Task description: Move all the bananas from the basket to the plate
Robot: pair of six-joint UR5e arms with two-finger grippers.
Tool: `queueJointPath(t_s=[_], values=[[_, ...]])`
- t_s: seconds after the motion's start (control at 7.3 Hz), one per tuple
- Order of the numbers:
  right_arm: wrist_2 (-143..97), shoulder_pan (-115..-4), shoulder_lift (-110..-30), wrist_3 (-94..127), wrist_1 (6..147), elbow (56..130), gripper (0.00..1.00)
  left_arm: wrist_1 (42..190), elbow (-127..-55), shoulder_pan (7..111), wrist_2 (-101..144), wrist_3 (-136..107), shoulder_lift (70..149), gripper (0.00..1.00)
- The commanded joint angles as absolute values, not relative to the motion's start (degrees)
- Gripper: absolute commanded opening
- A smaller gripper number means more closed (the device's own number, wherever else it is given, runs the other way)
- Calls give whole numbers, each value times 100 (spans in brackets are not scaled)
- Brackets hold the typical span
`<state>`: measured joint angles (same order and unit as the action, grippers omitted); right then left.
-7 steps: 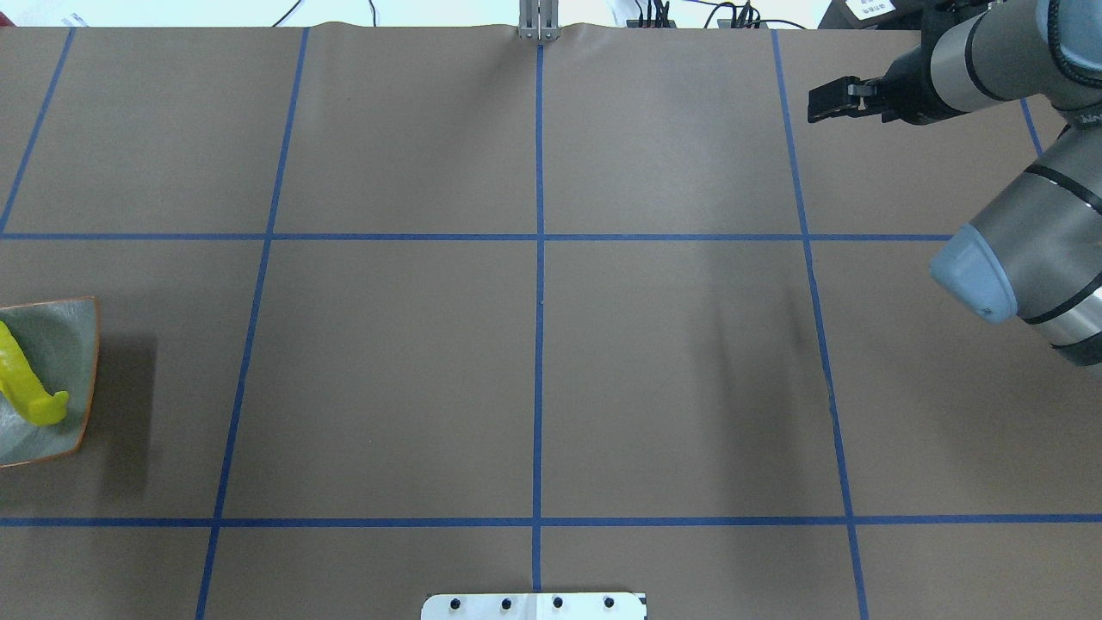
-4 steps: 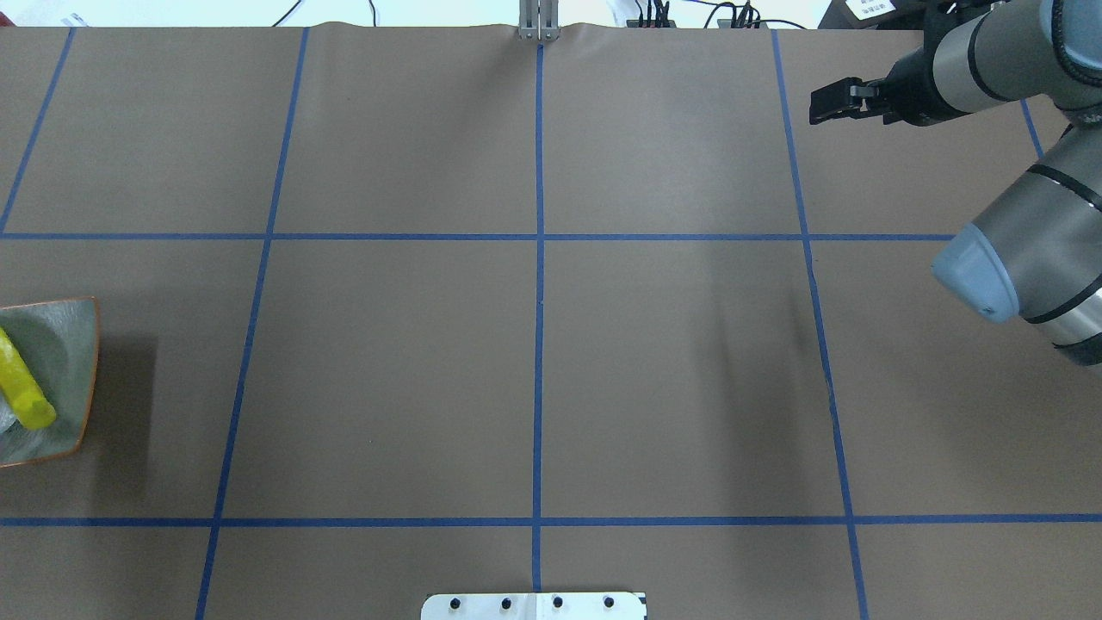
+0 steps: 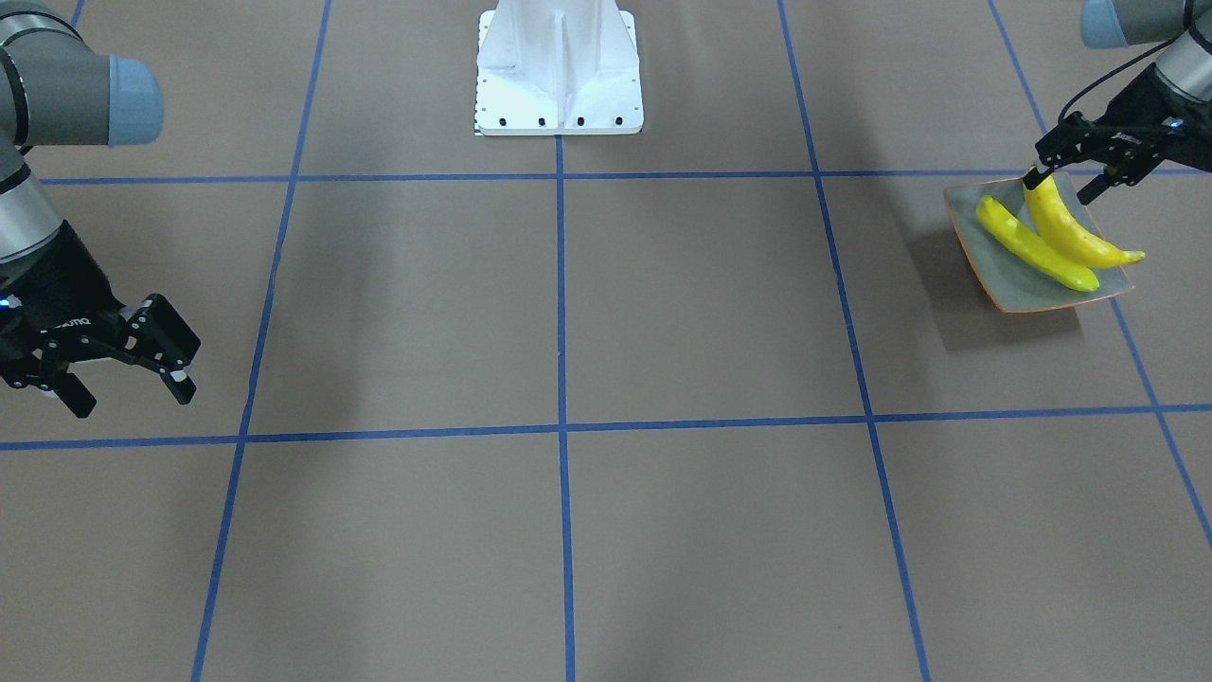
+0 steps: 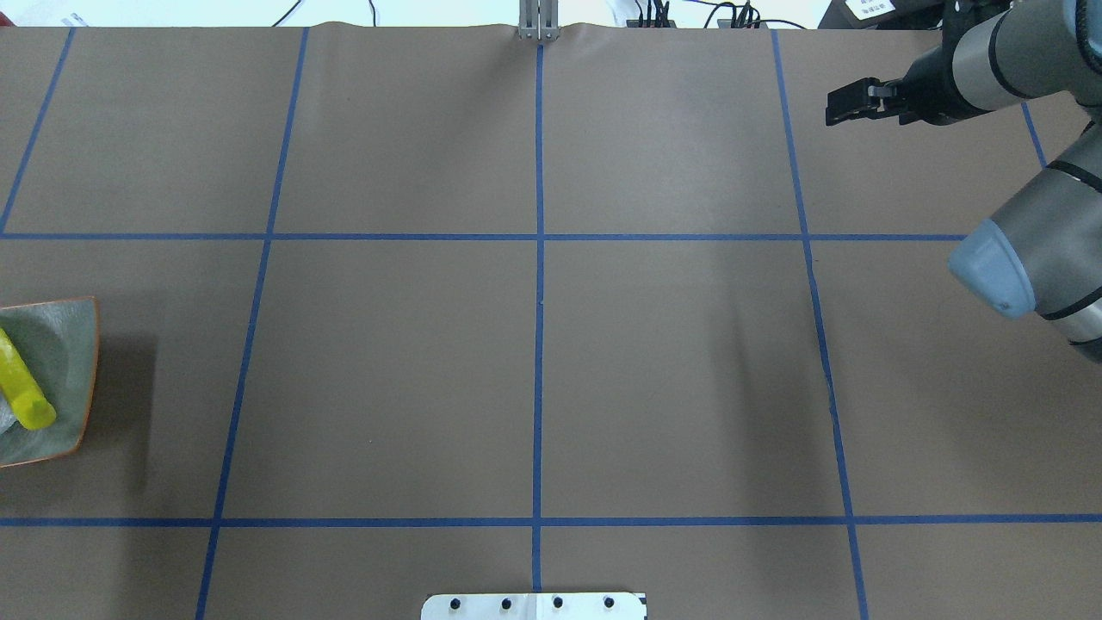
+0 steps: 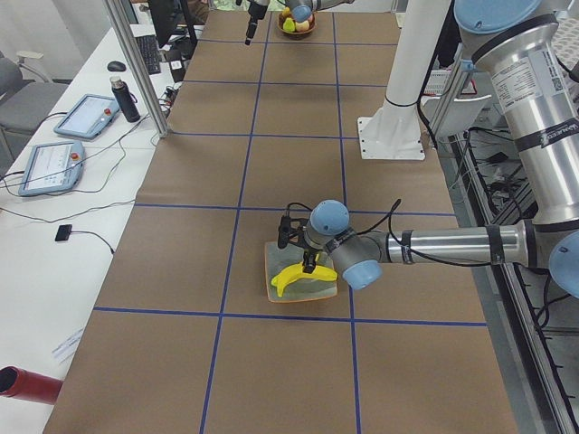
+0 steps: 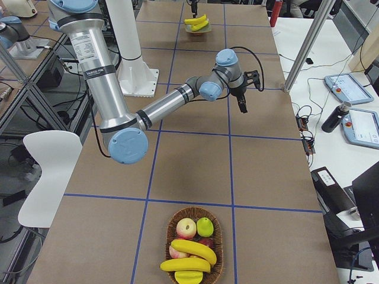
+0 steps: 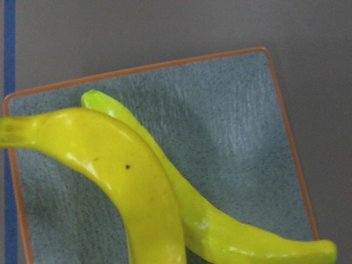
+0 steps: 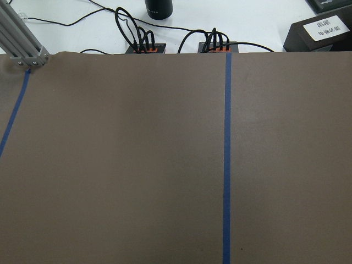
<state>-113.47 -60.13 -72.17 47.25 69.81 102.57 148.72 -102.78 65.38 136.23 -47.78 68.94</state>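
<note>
L fingers [image 3: 1098,182] wide open over top banana [image 3: 1070,232], 2nd banana [image 3: 1032,248] touching it on plate [image 3: 1027,292]. R fingers [image 3: 172,367] open too, over counter [image 3: 663,313].

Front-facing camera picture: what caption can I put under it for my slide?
Two bananas lie on the plate, the open left gripper at one's end; the right gripper hangs open across the table.
</note>
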Motion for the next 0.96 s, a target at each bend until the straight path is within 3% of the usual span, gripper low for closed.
queueJointPath(t_s=[0.0, 0.41, 0.82], values=[[-11670, -6449, -7661, 3592, 6996, 10161, 100, 14880, -10310, 7162, 13939, -4807, 7625, 100], [-12347, -7598, -8890, 1441, 6987, 9977, 100, 14871, -10248, 7137, 13904, -4904, 8050, 100], [-12524, -8978, -9123, -951, 6979, 8442, 100, 14880, -10283, 7128, 13896, -4896, 8095, 100]])
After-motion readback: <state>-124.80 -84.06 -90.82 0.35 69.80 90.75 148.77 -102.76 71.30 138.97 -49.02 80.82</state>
